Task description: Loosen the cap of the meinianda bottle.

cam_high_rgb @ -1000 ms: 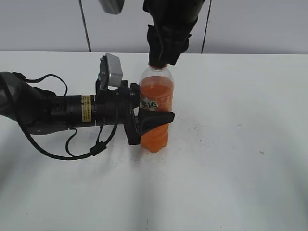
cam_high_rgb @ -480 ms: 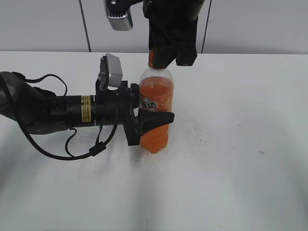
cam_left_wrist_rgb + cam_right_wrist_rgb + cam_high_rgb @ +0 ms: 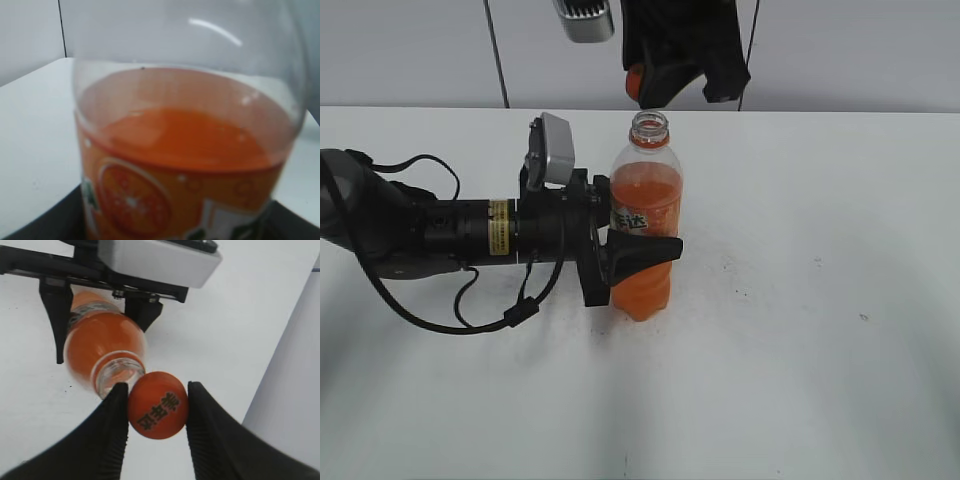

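Observation:
The meinianda bottle (image 3: 645,225) stands upright on the white table, orange drink inside, its neck open with no cap on. My left gripper (image 3: 638,252) is shut on the bottle's body at label height; the bottle fills the left wrist view (image 3: 185,165). My right gripper (image 3: 672,82) hangs above the bottle's mouth and is shut on the orange cap (image 3: 637,82). In the right wrist view the cap (image 3: 158,405), with dark characters on top, sits between the two black fingers (image 3: 112,425), just beside the open neck (image 3: 116,372).
The left arm (image 3: 430,235) lies low across the table's left side with its cable looped in front. A grey panelled wall (image 3: 840,50) stands behind the white table (image 3: 800,340).
My right gripper has lifted away from the bottle's neck with the cap in it. The cap is off and the neck is open. The left gripper and bottle have not moved.

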You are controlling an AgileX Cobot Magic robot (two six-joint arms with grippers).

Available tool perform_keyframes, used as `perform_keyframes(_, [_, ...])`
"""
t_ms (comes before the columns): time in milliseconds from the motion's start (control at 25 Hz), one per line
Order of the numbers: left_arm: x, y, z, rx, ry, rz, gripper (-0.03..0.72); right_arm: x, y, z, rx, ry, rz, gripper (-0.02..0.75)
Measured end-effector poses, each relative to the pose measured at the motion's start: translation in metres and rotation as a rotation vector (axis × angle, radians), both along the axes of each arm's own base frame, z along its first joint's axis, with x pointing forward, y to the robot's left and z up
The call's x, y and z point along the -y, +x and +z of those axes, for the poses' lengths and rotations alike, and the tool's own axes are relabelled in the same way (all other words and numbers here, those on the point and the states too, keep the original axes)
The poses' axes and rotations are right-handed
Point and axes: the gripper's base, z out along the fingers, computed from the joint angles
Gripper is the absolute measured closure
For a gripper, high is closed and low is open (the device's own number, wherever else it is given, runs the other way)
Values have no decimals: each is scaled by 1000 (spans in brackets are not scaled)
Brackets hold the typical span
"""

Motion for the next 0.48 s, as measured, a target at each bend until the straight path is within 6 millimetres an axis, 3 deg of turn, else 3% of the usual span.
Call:
perform_keyframes(240, [0, -1, 0, 5, 1, -10, 270, -1, 2, 13, 3, 75, -127, 468])
perform_keyframes(480, [0, -1, 0, 5, 0, -13, 270, 9, 5, 35, -3, 237, -539, 468])
